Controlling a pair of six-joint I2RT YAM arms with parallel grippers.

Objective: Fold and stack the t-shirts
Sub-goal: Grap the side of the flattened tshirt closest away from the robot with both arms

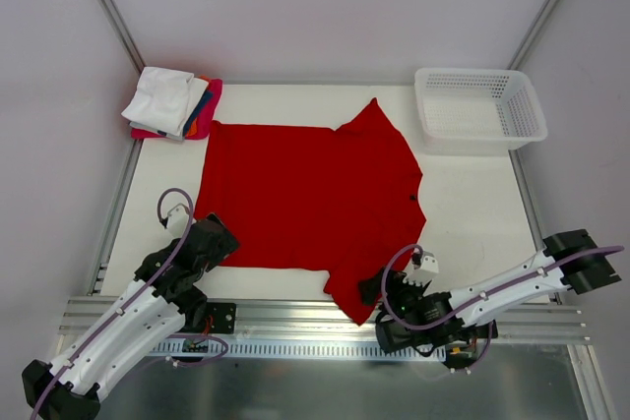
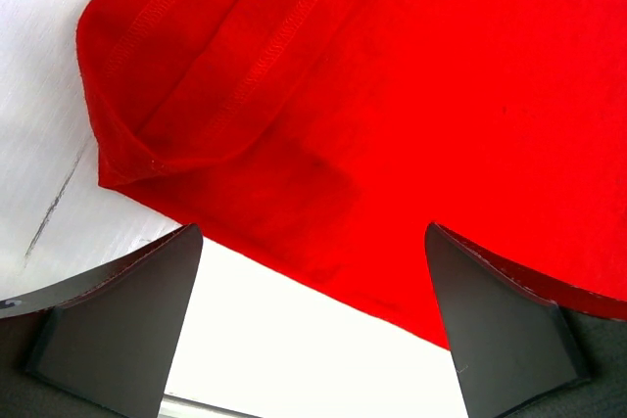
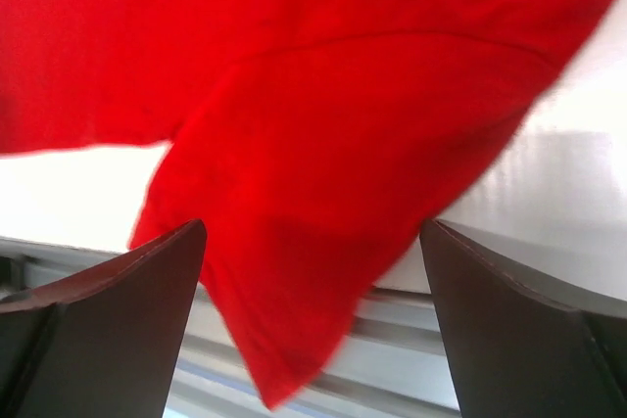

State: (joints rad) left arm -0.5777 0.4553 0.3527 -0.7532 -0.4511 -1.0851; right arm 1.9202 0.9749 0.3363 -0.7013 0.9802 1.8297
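From above, the red t-shirt (image 1: 305,194) is spread flat on the table (image 1: 472,223), presumably so that it can be folded; the folded shirts (image 1: 172,103) are piled at the far left corner, where the stack is judged to belong; the basket (image 1: 479,110) is set at the far right; the left gripper (image 1: 219,235) is placed at the shirt's near left edge, the right gripper (image 1: 379,287) beside the near sleeve (image 1: 351,295).

In the left wrist view, the jaws are held parted and empty; the doubled-over hem corner (image 2: 127,159) lies just ahead of the left one, and the shirt's edge runs between them.

In the right wrist view, the jaws are likewise spread, nothing gripped; the sleeve, draped over the table's edge, lies between them.
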